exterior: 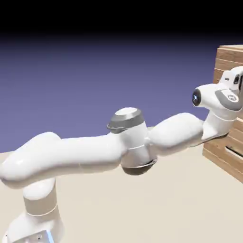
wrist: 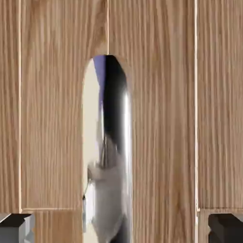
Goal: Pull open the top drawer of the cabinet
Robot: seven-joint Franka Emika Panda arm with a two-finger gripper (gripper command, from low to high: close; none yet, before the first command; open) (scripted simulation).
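Standing wide apart, the claw (wrist: 121,228) holds nothing, seemingly lined up around the handle (wrist: 108,152)

In the exterior view, the cabinet (exterior: 230,59) was cut off by the right edge, and the gripper was partly hidden beyond that edge. In the hand view, the handle (wrist: 109,152) was cut off by the bottom edge, and the fingertips (wrist: 16,228) were cropped at the lower corners.
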